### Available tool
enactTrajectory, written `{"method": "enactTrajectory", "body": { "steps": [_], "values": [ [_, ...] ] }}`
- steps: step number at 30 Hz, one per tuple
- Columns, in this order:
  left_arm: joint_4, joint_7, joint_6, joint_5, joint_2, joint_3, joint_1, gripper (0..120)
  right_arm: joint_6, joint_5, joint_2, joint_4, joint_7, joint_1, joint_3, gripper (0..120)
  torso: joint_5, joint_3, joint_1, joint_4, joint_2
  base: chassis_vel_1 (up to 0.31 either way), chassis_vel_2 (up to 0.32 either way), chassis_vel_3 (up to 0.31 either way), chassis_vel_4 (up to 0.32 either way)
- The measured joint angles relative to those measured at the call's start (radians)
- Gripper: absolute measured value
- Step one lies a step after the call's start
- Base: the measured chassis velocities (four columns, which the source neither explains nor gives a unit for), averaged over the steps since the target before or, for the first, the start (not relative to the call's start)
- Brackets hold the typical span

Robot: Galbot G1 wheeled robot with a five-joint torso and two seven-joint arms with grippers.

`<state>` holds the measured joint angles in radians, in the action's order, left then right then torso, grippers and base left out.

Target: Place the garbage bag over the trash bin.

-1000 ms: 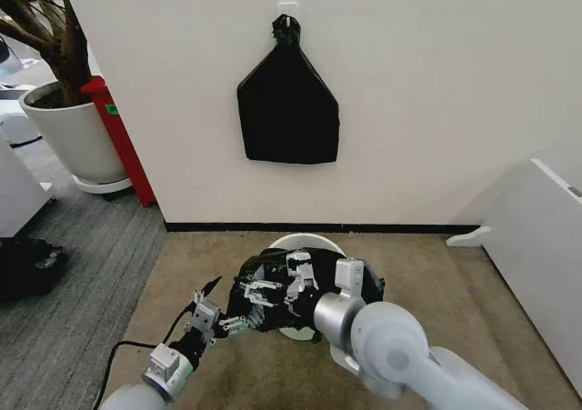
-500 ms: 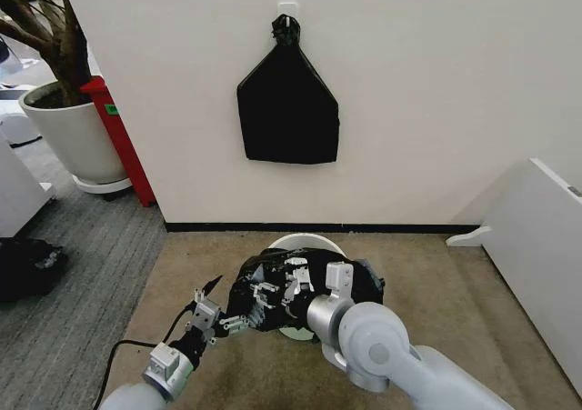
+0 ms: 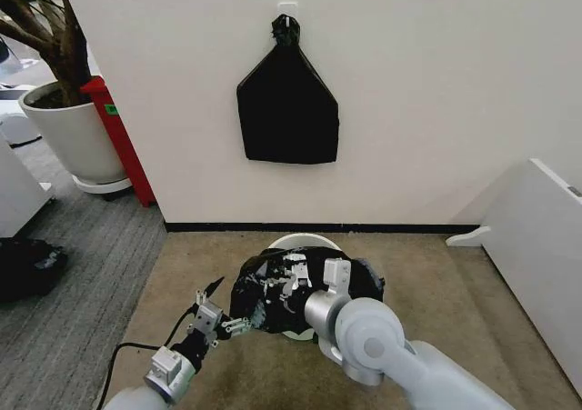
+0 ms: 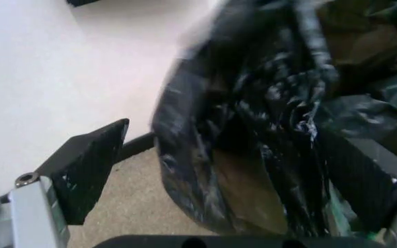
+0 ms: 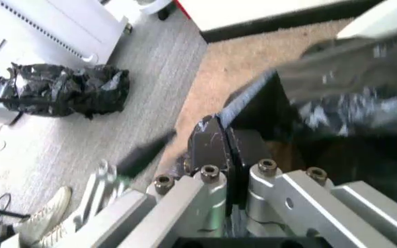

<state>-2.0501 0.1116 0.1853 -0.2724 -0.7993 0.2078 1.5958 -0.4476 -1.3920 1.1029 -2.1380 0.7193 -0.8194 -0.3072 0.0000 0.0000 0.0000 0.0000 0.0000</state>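
Note:
The trash bin (image 3: 307, 241) stands on the tan carpet by the wall, its white rim showing behind the garbage bag (image 3: 273, 292). The glossy black bag lies crumpled over the bin's near side. My right gripper (image 3: 287, 279) sits on top of the bag, shut on a fold of it; in the right wrist view its pads (image 5: 206, 147) press together at the garbage bag's (image 5: 350, 98) edge. My left gripper (image 3: 225, 308) is at the bag's left side, open. In the left wrist view the garbage bag (image 4: 254, 129) hangs between its spread fingers (image 4: 88, 165).
A flat black bundle (image 3: 287, 110) hangs on the wall above the bin. A white plant pot (image 3: 73, 137) and a red post (image 3: 116, 137) stand at the left. A white cabinet (image 3: 536, 246) is at the right. A crumpled black bag (image 5: 67, 90) lies on the grey floor.
My right gripper has shifted a little to the left and away from me over the bag, taking the plastic with it. The left gripper has hardly moved.

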Motion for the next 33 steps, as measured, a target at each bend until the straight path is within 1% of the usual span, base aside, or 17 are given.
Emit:
{"method": "enactTrajectory", "body": {
  "steps": [5, 10, 15, 18, 22, 23, 25, 26, 27, 28, 29, 30, 32, 33],
  "values": [
    [-0.008, -0.026, 0.032, 0.056, -0.005, -0.005, 0.018, 100, 0.015, 0.036, 0.033, 0.051, 0.005, 0.040, -0.017, 0, 0.0000, 0.000, 0.000, 0.0001, 0.000, 0.000, 0.000, 0.000, 0.000],
    [-0.017, -0.041, 0.053, 0.078, -0.006, -0.005, 0.028, 100, 0.029, 0.089, 0.046, 0.089, -0.004, 0.057, -0.024, 0, 0.0000, 0.000, 0.000, 0.0000, 0.000, 0.000, 0.000, 0.000, 0.000],
    [-0.023, -0.040, 0.055, 0.079, -0.006, -0.005, 0.027, 100, 0.031, 0.101, 0.055, 0.097, 0.006, 0.060, -0.027, 0, 0.0001, 0.000, 0.000, 0.0000, 0.000, 0.000, 0.000, 0.000, 0.000],
    [-0.026, -0.031, 0.054, 0.074, -0.009, -0.002, 0.026, 100, 0.019, 0.090, 0.052, 0.081, 0.020, 0.058, -0.027, 0, 0.0000, 0.000, 0.000, 0.0001, 0.000, 0.000, 0.000, 0.000, 0.000],
    [-0.040, 0.001, 0.046, 0.036, -0.020, 0.019, 0.024, 100, 0.013, 0.063, 0.007, 0.028, 0.026, 0.027, -0.011, 1, 0.0000, 0.000, 0.000, 0.0000, 0.000, 0.000, 0.000, 0.000, 0.000],
    [-0.047, 0.014, 0.039, 0.014, -0.023, 0.024, 0.024, 100, 0.012, 0.056, -0.011, 0.013, 0.026, 0.010, -0.002, 4, 0.0001, 0.000, 0.000, -0.0001, 0.000, 0.000, 0.000, 0.000, 0.000],
    [-0.049, 0.018, 0.036, 0.004, -0.024, 0.026, 0.024, 100, 0.012, 0.050, -0.020, 0.006, 0.027, 0.002, 0.002, 4, 0.0001, 0.000, 0.000, -0.0002, 0.000, 0.000, 0.000, 0.000, 0.000],
    [-0.057, 0.029, 0.026, -0.020, -0.027, 0.033, 0.024, 100, 0.010, 0.033, -0.038, -0.015, 0.034, -0.017, 0.014, 10, 0.0003, 0.000, 0.000, -0.0002, 0.000, 0.000, 0.000, 0.000, 0.000],
    [-0.061, 0.033, 0.023, -0.029, -0.028, 0.036, 0.024, 100, 0.008, 0.020, -0.047, -0.029, 0.042, -0.026, 0.021, 11, 0.0002, 0.000, 0.000, -0.0003, 0.000, 0.000, 0.000, 0.000, 0.000],
    [-0.065, 0.035, 0.019, -0.037, -0.029, 0.038, 0.024, 100, 0.007, 0.001, -0.057, -0.049, 0.056, -0.036, 0.030, 15, 0.0002, 0.000, 0.000, -0.0002, 0.000, 0.000, 0.000, 0.000, 0.000],
    [-0.068, 0.036, 0.016, -0.043, -0.030, 0.041, 0.024, 100, 0.006, -0.020, -0.067, -0.073, 0.076, -0.045, 0.040, 21, 0.0001, 0.000, 0.000, -0.0002, 0.000, 0.000, 0.000, 0.000, 0.000],
    [-0.071, 0.036, 0.014, -0.047, -0.031, 0.042, 0.024, 100, 0.006, -0.028, -0.070, -0.084, 0.086, -0.049, 0.044, 22, 0.0001, 0.000, 0.000, -0.0002, 0.000, 0.000, 0.000, 0.000, 0.000],
    [-0.080, 0.038, 0.009, -0.057, -0.031, 0.048, 0.027, 100, 0.007, -0.051, -0.086, -0.128, 0.113, -0.058, 0.057, 32, 0.0001, 0.000, 0.000, -0.0001, 0.000, 0.000, 0.000, 0.000, 0.000],
    [-0.080, 0.038, 0.009, -0.057, -0.031, 0.048, 0.027, 100, 0.007, -0.051, -0.086, -0.128, 0.113, -0.058, 0.057, 32, 0.0001, 0.000, 0.000, -0.0001, 0.000, 0.000, 0.000, 0.000, 0.000]
  ]
}}
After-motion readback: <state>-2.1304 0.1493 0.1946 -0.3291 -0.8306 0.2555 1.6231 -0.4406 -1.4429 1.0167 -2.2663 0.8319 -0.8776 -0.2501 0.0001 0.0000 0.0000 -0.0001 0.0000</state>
